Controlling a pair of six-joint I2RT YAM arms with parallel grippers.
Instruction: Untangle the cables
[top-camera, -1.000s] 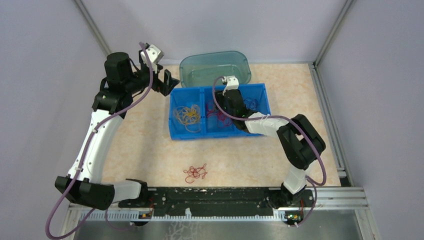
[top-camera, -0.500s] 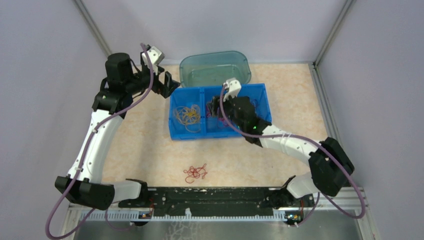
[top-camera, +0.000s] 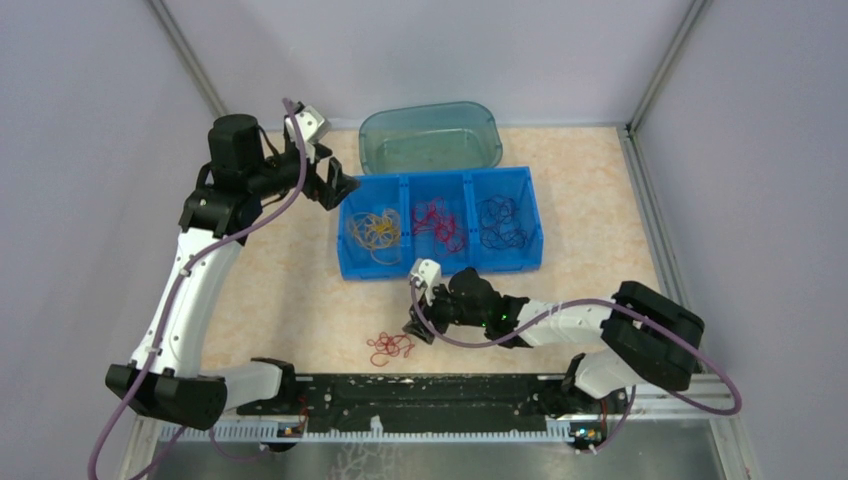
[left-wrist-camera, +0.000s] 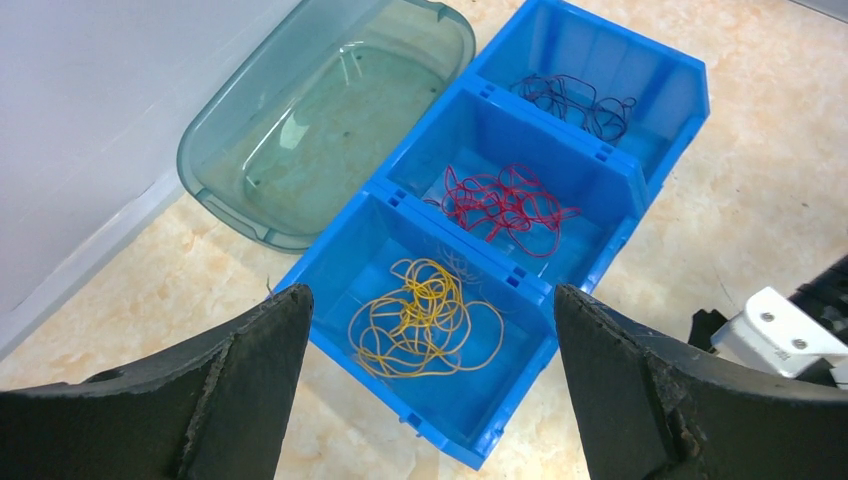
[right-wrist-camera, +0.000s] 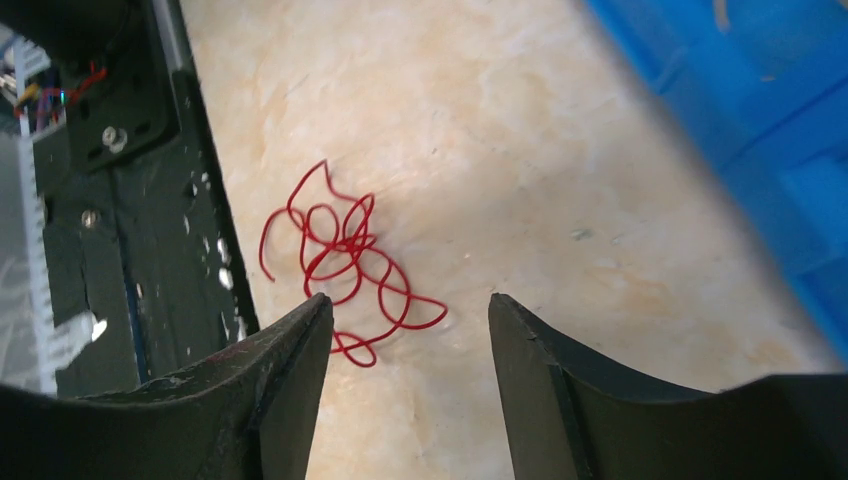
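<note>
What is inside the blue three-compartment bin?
Yellow cables in the compartment nearest the left arm, red cables in the middle, dark cables in the third. Only the floor beneath them is hidden.

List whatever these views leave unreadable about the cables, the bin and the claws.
- Top view: the right claw is small and dark; its opening is unreadable there.
- Right wrist view: the blue bin is blurred and cut off by the frame edge; its contents are unseen.
- Top view: the loose red cables are too small to tell whether they are knotted.
- Left wrist view: the dark cables overlap, too fine to count.
</note>
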